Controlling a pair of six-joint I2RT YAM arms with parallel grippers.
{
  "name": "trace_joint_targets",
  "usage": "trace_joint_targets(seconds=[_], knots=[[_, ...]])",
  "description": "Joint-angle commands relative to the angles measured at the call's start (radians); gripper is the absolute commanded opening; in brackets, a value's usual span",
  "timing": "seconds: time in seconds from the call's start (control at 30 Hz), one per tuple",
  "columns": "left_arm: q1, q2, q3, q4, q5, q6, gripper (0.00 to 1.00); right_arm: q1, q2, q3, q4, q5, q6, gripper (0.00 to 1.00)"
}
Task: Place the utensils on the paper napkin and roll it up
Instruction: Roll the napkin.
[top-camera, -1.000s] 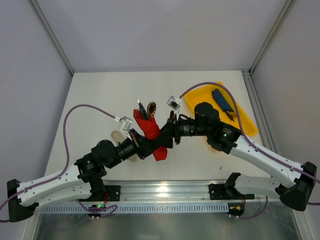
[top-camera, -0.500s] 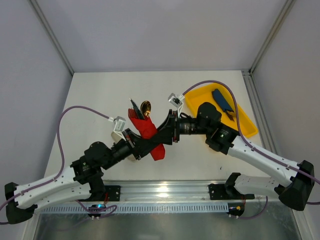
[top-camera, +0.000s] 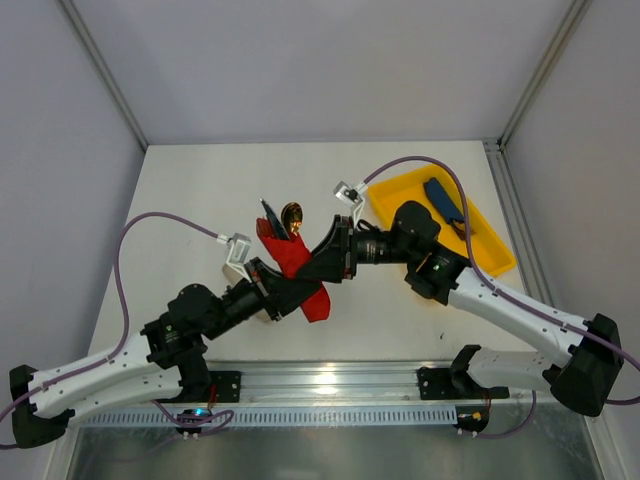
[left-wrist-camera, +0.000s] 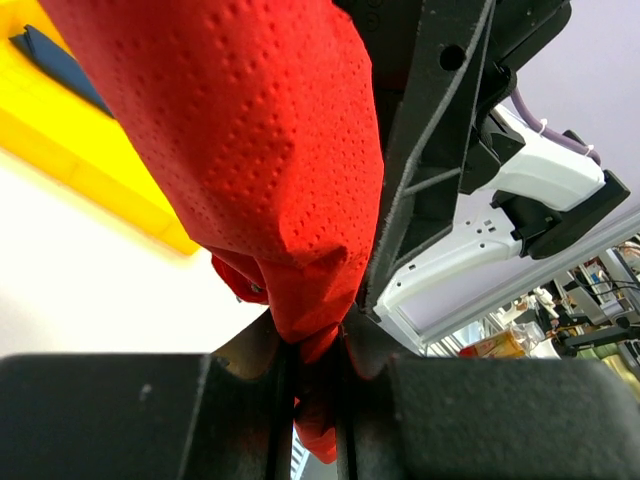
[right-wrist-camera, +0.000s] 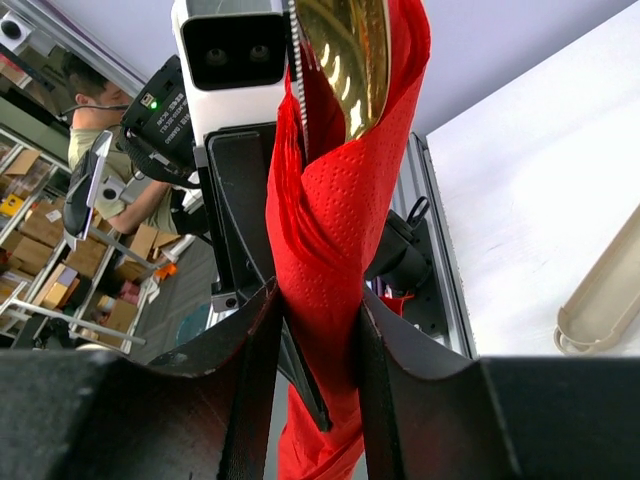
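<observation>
The red paper napkin (top-camera: 296, 266) is rolled around the utensils and held in the air over the table's middle. The gold spoon bowl (top-camera: 291, 214) and the knife's end (top-camera: 271, 215) stick out of its far end. My left gripper (top-camera: 283, 290) is shut on the roll's lower part; its fingers pinch the red paper (left-wrist-camera: 316, 340) in the left wrist view. My right gripper (top-camera: 322, 262) is closing on the roll's middle; the right wrist view shows the napkin (right-wrist-camera: 330, 290) between the fingers, with the spoon bowl (right-wrist-camera: 345, 60) above.
A yellow tray (top-camera: 480, 250) stands at the right with a dark-blue oblong item (top-camera: 444, 202) in it. A pale beige sleeve (top-camera: 240, 272) lies on the table under the left arm, also in the right wrist view (right-wrist-camera: 610, 300).
Both grippers have carried the roll a little to the left and the utensil ends have swung left. In the last half second it has hardly moved.
</observation>
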Motion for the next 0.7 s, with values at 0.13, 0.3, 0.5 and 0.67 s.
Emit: trace_joint_targets(seconds=[0.13,0.3,0.5,0.67], knots=[[0.000,-0.002,0.002,0.061,0.025,0.010,0.00,-0.005,0.030,0.039,0.119,-0.035,0.032,0.32],[-0.001,0.007,0.008,0.067,0.033,0.010,0.00,-0.005,0.055,0.051,0.132,-0.052,0.039,0.31],[-0.001,0.013,0.014,0.062,0.035,0.009,0.00,-0.005,0.061,0.053,0.127,-0.068,0.029,0.04],[0.000,0.012,0.026,0.019,0.032,0.022,0.00,-0.004,0.050,0.042,0.118,-0.077,0.023,0.04]])
